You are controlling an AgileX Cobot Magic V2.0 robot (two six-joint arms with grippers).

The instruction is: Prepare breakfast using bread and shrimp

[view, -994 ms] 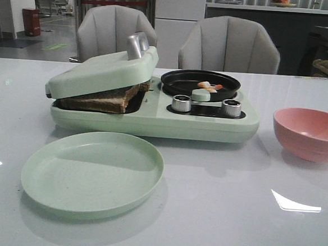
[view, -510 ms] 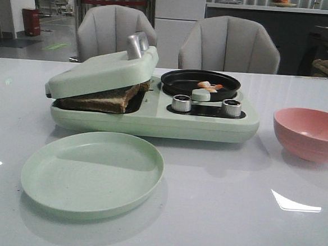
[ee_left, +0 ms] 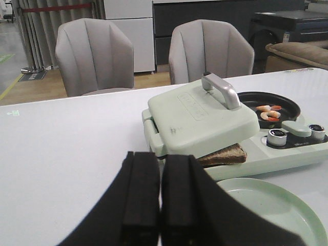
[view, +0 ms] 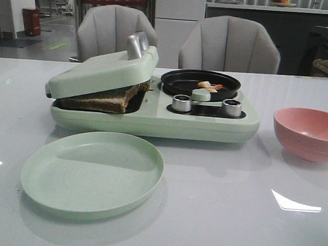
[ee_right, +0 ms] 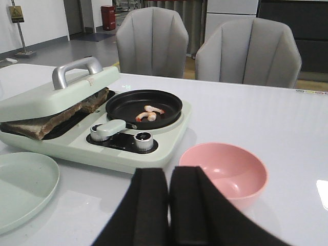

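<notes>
The bread lies in the left bay of a pale green breakfast maker, pressed under its tilted lid; its brown crust sticks out in the left wrist view and the right wrist view. The shrimp lie in the black round pan on the maker's right side, also in the right wrist view. My left gripper is shut and empty, back from the maker. My right gripper is shut and empty, near the pink bowl. Neither arm shows in the front view.
An empty pale green plate lies in front of the maker. An empty pink bowl stands at the right. The maker has two metal knobs and a metal lid handle. Two grey chairs stand behind the table.
</notes>
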